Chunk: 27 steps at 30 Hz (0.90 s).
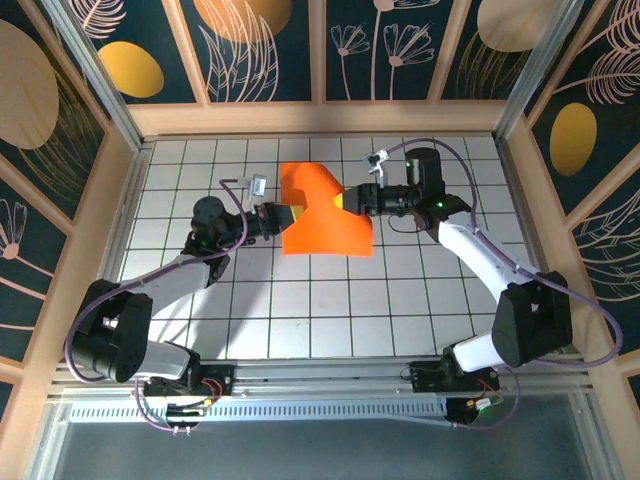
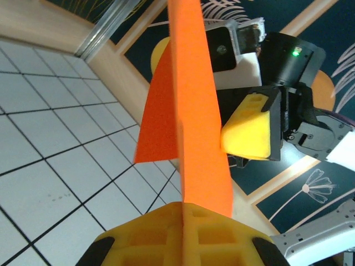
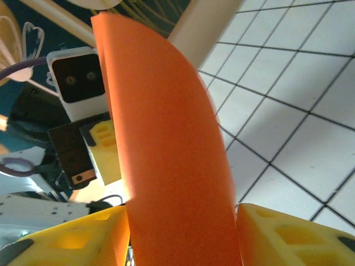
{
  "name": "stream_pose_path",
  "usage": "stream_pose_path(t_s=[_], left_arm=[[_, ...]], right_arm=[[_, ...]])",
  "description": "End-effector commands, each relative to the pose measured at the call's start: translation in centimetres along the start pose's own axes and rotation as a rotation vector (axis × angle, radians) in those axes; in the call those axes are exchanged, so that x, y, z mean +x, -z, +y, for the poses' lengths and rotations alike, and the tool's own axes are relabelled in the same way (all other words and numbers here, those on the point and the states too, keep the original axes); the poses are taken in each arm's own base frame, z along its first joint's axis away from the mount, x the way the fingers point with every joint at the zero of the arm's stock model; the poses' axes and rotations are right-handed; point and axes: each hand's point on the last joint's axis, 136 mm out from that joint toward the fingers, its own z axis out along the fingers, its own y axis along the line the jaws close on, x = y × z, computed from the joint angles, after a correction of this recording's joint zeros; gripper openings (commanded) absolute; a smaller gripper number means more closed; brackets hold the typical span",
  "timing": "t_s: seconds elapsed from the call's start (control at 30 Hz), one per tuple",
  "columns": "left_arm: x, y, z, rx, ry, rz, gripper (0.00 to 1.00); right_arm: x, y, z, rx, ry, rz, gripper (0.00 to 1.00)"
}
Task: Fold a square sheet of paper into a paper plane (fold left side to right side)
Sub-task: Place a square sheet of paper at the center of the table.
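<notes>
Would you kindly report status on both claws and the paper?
Left claw shut on the square sheet of paper. Right claw open, fingers straddling it. Sheet held up, bowed. No obstruction seen.

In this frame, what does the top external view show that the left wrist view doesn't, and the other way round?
Top external: both arms from base to wrist, and the square sheet of paper as a bent shape above the grid table, between the left tool and the right tool. Left wrist: the sheet edge-on, clamped between the left tool's yellow pads, with one yellow pad of the right tool beside it. Both: the orange sheet raised between the two tools, over white tiles.
</notes>
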Motion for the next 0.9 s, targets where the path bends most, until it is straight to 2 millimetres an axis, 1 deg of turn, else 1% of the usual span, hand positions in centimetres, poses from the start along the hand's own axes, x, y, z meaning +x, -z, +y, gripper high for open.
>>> stream_pose_path(t_s=[0.0,0.1,0.2,0.27,0.33,0.4,0.43,0.47,0.6,0.67,0.73,0.77,0.83,0.87], left_arm=[[1.1,-0.2,2.0,-0.06,0.09,0.015,0.0],[2.9,-0.2,4.9,-0.144,0.197,0.04,0.0],[5.0,-0.1,7.7,-0.22,0.293,0.072,0.0],[6.5,-0.1,9.9,-0.281,0.358,0.101,0.0],[7.8,-0.1,11.6,-0.329,0.415,0.129,0.0],[8.9,-0.3,13.1,-0.362,0.46,0.159,0.0],[9.0,-0.4,13.4,-0.37,0.468,0.164,0.0],[10.0,-0.3,14.6,-0.398,0.496,0.182,0.0],[11.3,-0.1,16.3,-0.461,0.515,0.215,0.0],[11.8,0.2,16.9,-0.497,0.509,0.241,0.0],[12.1,0.3,17.1,-0.511,0.506,0.255,0.0],[12.1,0.3,17.1,-0.514,0.504,0.257,0.02],[12.0,0.3,17.0,-0.518,0.497,0.261,0.05],[12.0,0.3,17.0,-0.52,0.495,0.265,0.07]], right_arm=[[0.5,0.9,-3.9,0.159,-0.05,-0.032,0.6],[1.1,1.5,-6.8,0.283,-0.094,-0.047,0.62],[2.2,1.6,-9.0,0.356,-0.137,-0.041,0.61],[3.1,1.5,-10.4,0.394,-0.171,-0.03,0.57],[3.9,1.3,-11.6,0.421,-0.202,-0.019,0.51],[4.9,1.1,-12.7,0.447,-0.229,-0.008,0.45],[5.2,1.1,-13.3,0.458,-0.24,-0.006,0.42],[5.8,1.0,-13.9,0.473,-0.255,0.001,0.4],[7.8,-0.1,-15.7,0.501,-0.285,0.045,0.27],[8.8,-0.9,-16.4,0.503,-0.302,0.078,0.18],[9.8,-1.9,-16.9,0.499,-0.311,0.115,0.08],[10.2,-2.3,-17.1,0.5,-0.314,0.13,0.05],[11.1,-3.2,-17.7,0.506,-0.317,0.16,0.0],[11.5,-3.5,-17.9,0.512,-0.324,0.17,0.0]])
